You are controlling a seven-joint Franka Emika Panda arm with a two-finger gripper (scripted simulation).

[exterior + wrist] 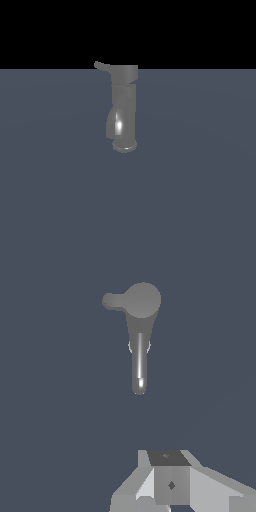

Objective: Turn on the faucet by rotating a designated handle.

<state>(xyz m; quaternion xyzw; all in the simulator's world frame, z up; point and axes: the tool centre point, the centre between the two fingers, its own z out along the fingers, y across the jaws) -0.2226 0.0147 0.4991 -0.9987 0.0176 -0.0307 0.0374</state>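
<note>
The faucet (124, 107) stands upright on the floor, a glossy grey cylinder with a flared base and a short curved spout (110, 125). Its thin handle (101, 65) sticks out from the darker cap (125, 74) toward the exterior view's left. The wrist view looks down on the faucet (143, 300), with the handle (111, 301) jutting sideways and the spout (139, 368) reaching toward my gripper. My gripper (167, 456) shows only in the wrist view. It is well apart from the faucet, its fingers pressed together and holding nothing. The exterior view does not show it.
A flat blue-grey floor (200, 190) stretches around the faucet, with a black background behind it.
</note>
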